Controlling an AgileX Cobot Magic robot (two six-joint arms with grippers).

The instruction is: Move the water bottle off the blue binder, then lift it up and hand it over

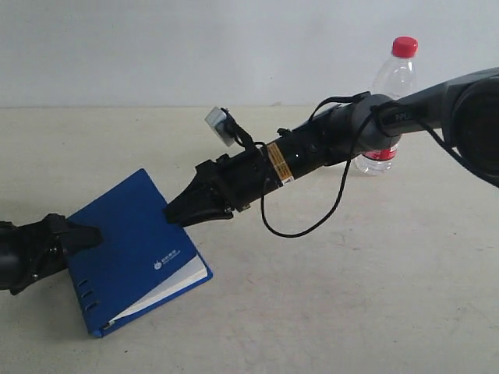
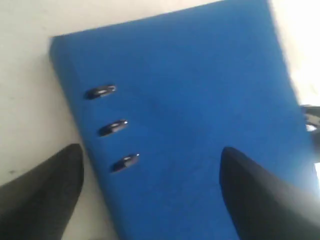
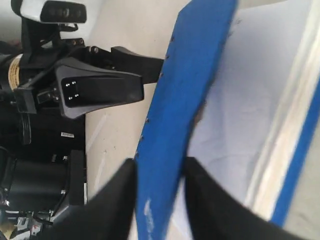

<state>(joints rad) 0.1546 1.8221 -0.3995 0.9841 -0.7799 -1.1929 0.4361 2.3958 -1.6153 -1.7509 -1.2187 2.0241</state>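
The blue binder [image 1: 132, 241] lies on the table at the lower left, with its spine rivets [image 2: 112, 127] towards my left gripper. My right gripper [image 1: 173, 212] reaches across the middle and is partly open at the binder's far cover edge. In the right wrist view its jaws [image 3: 159, 200] stand a little apart around the blue cover [image 3: 190, 100], which stands raised off the white pages [image 3: 250, 100]. My left gripper [image 1: 90, 234] is open at the spine side, its fingers wide apart [image 2: 150, 195] with the spine edge between them. The water bottle [image 1: 396, 78] stands upright on the table at the back right, partly hidden by the right arm.
A loose black cable [image 1: 312, 222] hangs under the right arm. A pale wall [image 1: 156, 47] closes off the far side of the beige table [image 1: 351, 312]. The left arm's body and camera [image 3: 55, 12] show beyond the binder in the right wrist view.
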